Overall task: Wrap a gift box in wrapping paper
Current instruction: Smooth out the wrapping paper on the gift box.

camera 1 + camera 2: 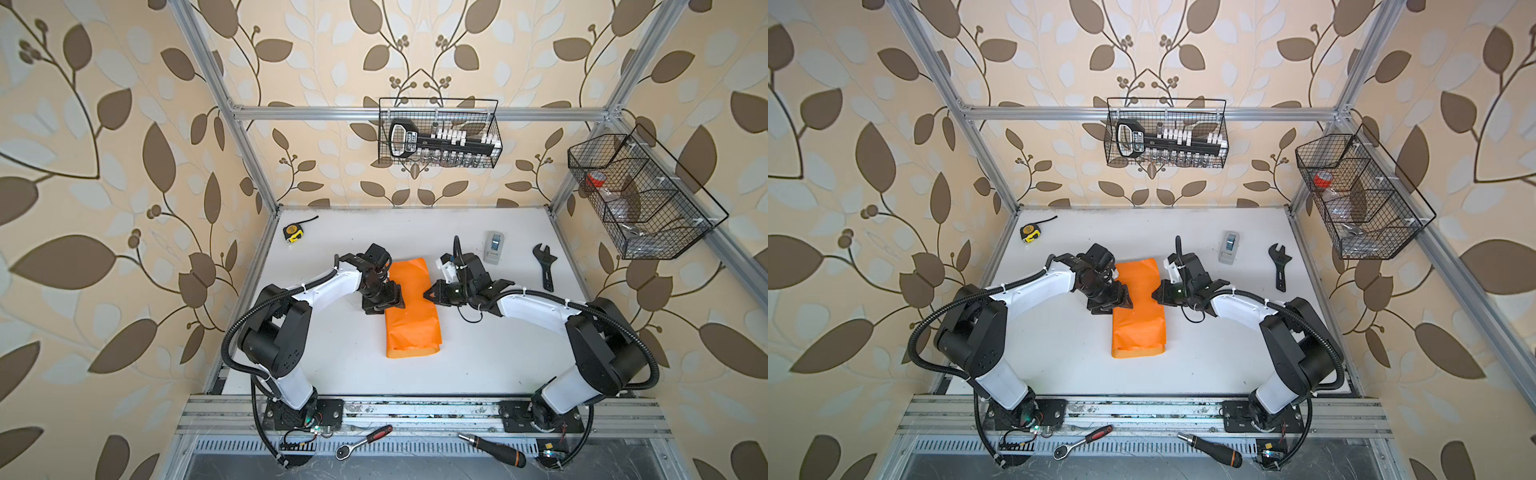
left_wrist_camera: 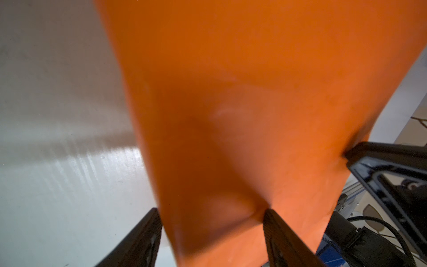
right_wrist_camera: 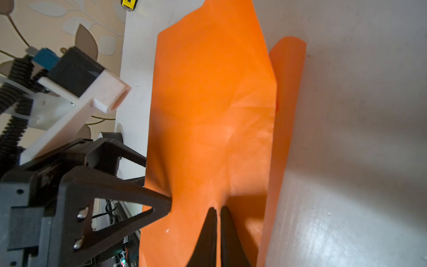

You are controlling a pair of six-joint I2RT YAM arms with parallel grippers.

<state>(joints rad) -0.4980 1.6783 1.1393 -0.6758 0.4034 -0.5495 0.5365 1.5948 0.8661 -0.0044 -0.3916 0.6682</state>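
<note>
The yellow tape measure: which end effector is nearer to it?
Left. The left end effector touches the wrapping paper on the side toward the tape measure; the right end effector touches the opposite side, farther away.

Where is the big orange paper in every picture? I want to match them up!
In a top view: the wrapping paper lies in the middle of the white table.
In a top view: same spot, mid-table.
Left wrist view: it fills the middle of the picture.
Right wrist view: a wide strip through the centre.
Shared landmark: the white table under it, in all four.
</note>
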